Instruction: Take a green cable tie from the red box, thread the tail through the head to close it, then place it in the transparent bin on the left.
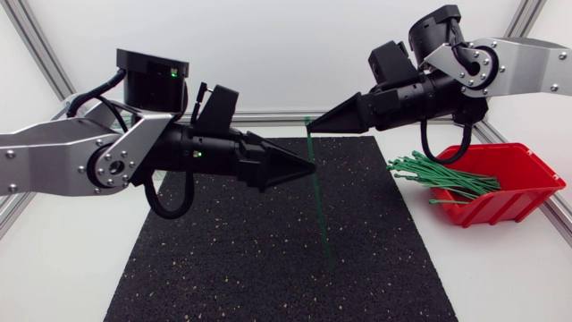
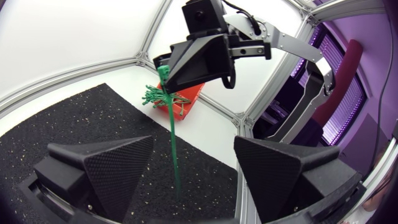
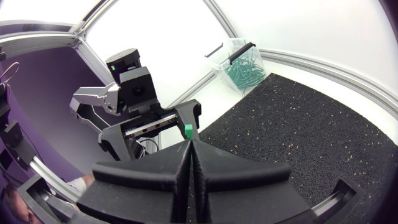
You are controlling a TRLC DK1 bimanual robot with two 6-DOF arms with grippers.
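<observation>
My right gripper pinches the green cable tie near its head, tail hanging toward 6 o'clock so my left gripper, fingers spread either side, can catch it.

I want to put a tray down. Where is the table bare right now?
Bare: the near half of the black mat, either side of the hanging cable tie, and the table in front of the red box. Crowded: the mat's far edge, where the left gripper and right gripper meet.
</observation>
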